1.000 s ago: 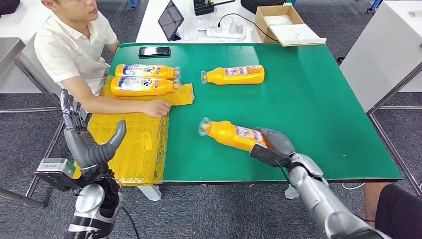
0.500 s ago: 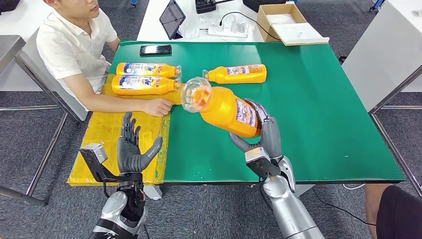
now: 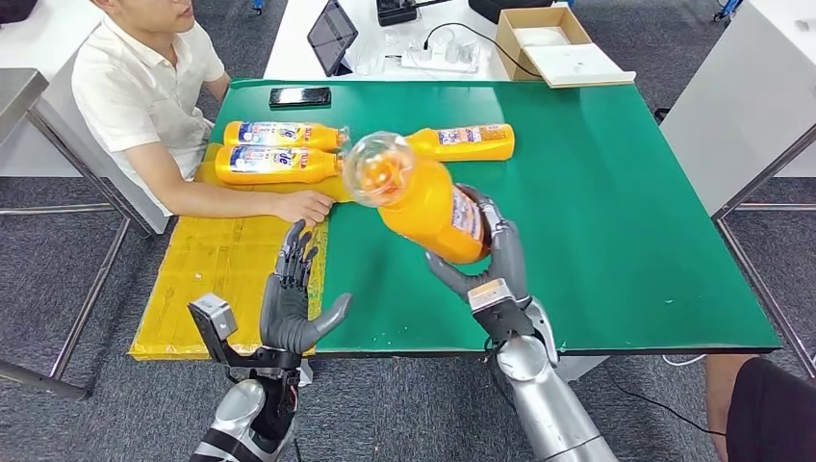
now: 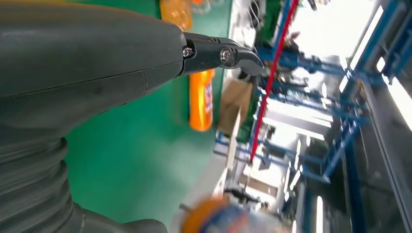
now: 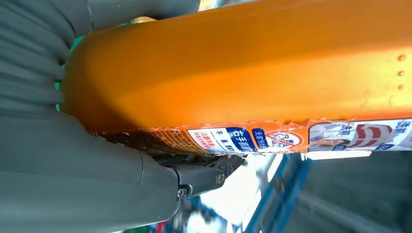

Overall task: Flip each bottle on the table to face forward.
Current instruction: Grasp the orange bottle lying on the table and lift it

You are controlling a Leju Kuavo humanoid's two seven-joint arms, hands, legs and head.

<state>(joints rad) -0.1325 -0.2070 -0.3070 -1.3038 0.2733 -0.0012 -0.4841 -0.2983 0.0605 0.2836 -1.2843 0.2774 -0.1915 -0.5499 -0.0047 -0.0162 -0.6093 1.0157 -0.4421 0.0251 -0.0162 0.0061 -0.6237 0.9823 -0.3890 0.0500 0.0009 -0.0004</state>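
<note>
While the right hand [image 3: 486,255] grips the lower body of an orange plastic detergent bottle [image 3: 423,204], that bottle is lifted clear of the green worktop [image 3: 616,212], tilted with its clear cap end raised toward the camera. The right wrist view shows grey fingers wrapped round the orange body beside its printed label. The left hand [image 3: 292,298] holds nothing, its fingers spread and upright at the near edge of the worktop, over the edge of a yellow plastic sheet [image 3: 221,279].

Three more orange bottles lie on their sides farther back: two side by side [image 3: 274,149] on the yellow sheet, and one [image 3: 462,142] alone on the green surface, partly behind the lifted cap. A seated person in a white shirt rests a hand [image 3: 303,207] on the sheet, near the left hand.

The risks, as I judge them: the hold sits low on a smooth, rounded body, so the cap end could swing down and the bottle slip or roll in the fingers as it turns. If it is set down carelessly it could strike the lone bottle behind, or roll off its label side. The spread left hand could also brush the person's hand if it moves forward.
</note>
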